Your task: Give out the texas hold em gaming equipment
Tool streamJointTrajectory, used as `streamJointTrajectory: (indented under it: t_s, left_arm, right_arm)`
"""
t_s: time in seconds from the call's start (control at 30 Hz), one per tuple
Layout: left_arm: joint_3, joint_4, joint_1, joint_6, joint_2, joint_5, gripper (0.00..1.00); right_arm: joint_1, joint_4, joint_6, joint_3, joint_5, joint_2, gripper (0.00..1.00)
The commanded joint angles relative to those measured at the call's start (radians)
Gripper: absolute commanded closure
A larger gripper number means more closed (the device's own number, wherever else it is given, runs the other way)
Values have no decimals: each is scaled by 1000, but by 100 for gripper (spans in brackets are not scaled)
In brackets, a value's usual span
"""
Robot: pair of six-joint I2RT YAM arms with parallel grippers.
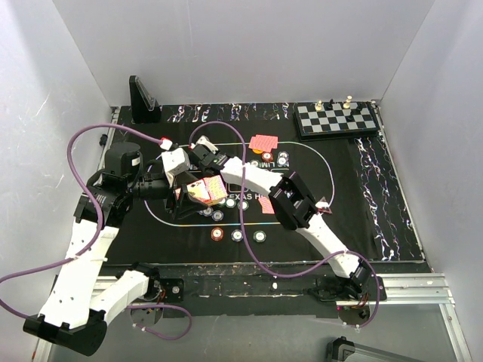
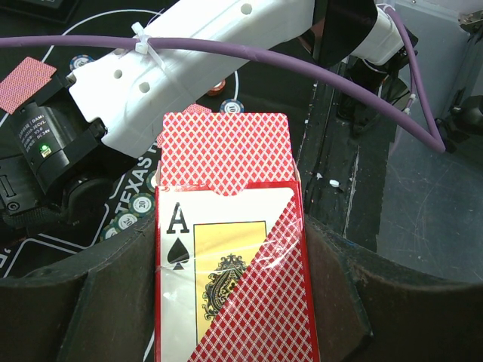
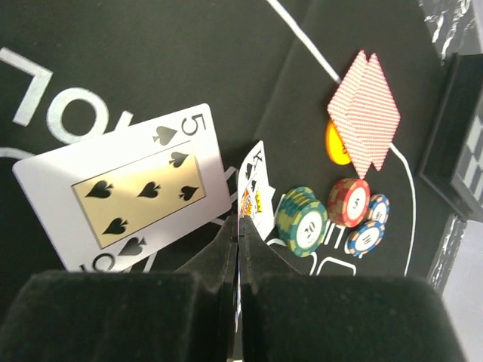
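My left gripper (image 2: 230, 302) is shut on a red-patterned card box (image 2: 226, 249) showing an ace of spades, with red-backed cards (image 2: 226, 147) sticking out of its top. In the top view it (image 1: 199, 191) is held above the mat's left half. My right gripper (image 3: 240, 226) is shut on a king card (image 3: 255, 192) held edge-on; in the top view it (image 1: 198, 154) is just beyond the box. A five of spades (image 3: 128, 192) is face up to its left. Two red-backed cards (image 3: 366, 109) cover a yellow button disc (image 3: 333, 143), beside green (image 3: 303, 222), red (image 3: 352, 202) and blue chips (image 3: 366, 235).
The black felt mat (image 1: 347, 196) covers the table. Loose chips (image 1: 237, 235) lie near its front line and another red-backed card (image 1: 266, 204) lies mid-mat. A chessboard (image 1: 336, 118) stands back right, a black stand (image 1: 142, 98) back left. The right arm (image 2: 189, 68) reaches in from the right to just beyond the box.
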Motion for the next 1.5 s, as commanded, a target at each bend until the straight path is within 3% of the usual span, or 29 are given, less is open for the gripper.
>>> streamJointTrajectory:
  t_s: [0.0, 0.3, 0.47, 0.63, 1.3, 1.4, 1.47]
  left_arm:
    - [14, 33, 2, -5, -17, 22, 100]
    - [14, 45, 1, -16, -23, 19, 100]
    - [16, 47, 1, -16, -20, 14, 100]
    - [14, 47, 1, -15, -19, 17, 100]
    - [43, 60, 2, -16, -14, 14, 100]
    - [43, 60, 1, -16, -14, 9, 100]
    - [43, 59, 1, -15, -13, 9, 100]
  right_arm:
    - [16, -61, 96, 38, -87, 14, 99]
    - [21, -92, 231, -36, -264, -18, 88]
    - [22, -127, 238, -2, -290, 4, 73]
    - [22, -121, 248, -16, -330, -10, 66]
    - [-10, -115, 324, -64, -569, -65, 56]
    - [-18, -118, 330, -56, -592, -59, 49]
    - [-27, -120, 343, -50, -603, -64, 23]
